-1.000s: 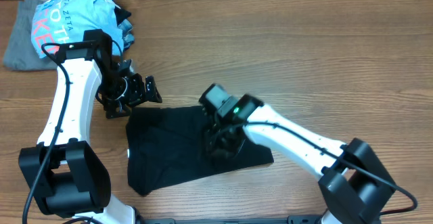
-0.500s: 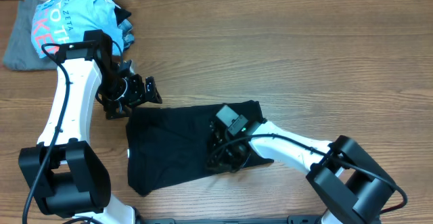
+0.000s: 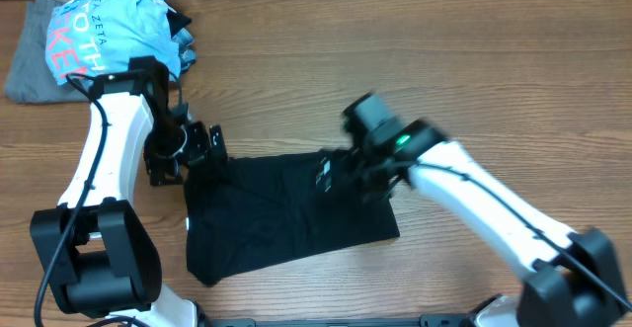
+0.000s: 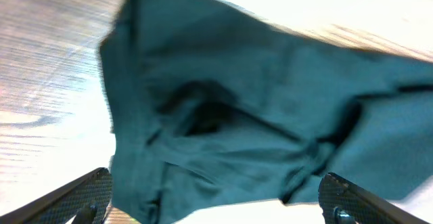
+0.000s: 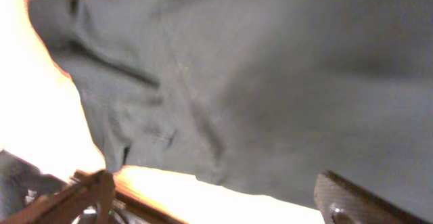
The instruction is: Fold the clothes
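The clothes, a black T-shirt, lie folded into a rough rectangle on the wooden table. My left gripper hangs open at the shirt's far left corner. In the left wrist view the cloth fills the frame ahead of the spread fingertips, with nothing between them. My right gripper is over the shirt's far right corner and blurred with motion. The right wrist view shows it open, the shirt's edge just beyond its fingers and nothing held.
A light blue shirt with pink lettering is bunched at the back left of the table, on top of a grey garment. Bare wood stretches across the back and right.
My right gripper let go of the shirt, opened wide and pulled back from the shirt's middle to its far right corner. The left gripper shifted slightly toward the shirt's corner.
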Motion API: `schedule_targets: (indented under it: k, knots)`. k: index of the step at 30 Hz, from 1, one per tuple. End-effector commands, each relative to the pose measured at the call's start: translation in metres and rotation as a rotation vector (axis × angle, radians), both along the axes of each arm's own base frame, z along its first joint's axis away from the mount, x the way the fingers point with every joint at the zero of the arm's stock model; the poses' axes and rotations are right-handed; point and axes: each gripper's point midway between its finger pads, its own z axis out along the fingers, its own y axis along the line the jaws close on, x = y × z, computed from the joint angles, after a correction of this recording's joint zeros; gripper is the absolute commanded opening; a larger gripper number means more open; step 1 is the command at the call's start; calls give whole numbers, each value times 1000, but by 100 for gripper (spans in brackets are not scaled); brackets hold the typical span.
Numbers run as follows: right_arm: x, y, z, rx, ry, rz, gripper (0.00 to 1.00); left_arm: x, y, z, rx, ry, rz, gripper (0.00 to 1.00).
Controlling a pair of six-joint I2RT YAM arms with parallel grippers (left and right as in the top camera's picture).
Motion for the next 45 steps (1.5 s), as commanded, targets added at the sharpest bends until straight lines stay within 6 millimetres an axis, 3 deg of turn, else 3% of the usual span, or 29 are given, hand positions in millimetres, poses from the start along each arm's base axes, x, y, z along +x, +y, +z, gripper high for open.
schedule_targets:
  k: [1, 5, 6, 11, 21, 31, 42, 45]
  knots:
    - [35, -49, 22, -99, -101, -72, 100, -17, 28, -17, 103, 56, 84, 100]
    - [32, -78, 14, -137, -34, -124, 100, -25, 50, -25, 93, 70, 152, 100]
    - [29, -82, 9, -148, -28, -102, 100, -25, 52, -24, 23, 54, 161, 100]
    - [33, -81, 5, -144, -51, -93, 100, -23, 38, -19, -141, 9, 124, 100]
    - [39, -80, 6, -141, -85, -70, 100, -56, 21, -61, -168, 79, 111, 100]
    - [39, -79, 6, -138, -89, -68, 100, -60, 11, -69, -202, 89, 145, 100]
    - [39, -79, 6, -138, -89, -68, 100, -79, 3, -99, -200, 98, 162, 100]
    - [40, -79, 6, -137, -92, -68, 100, -81, 1, -100, -206, 99, 162, 91]
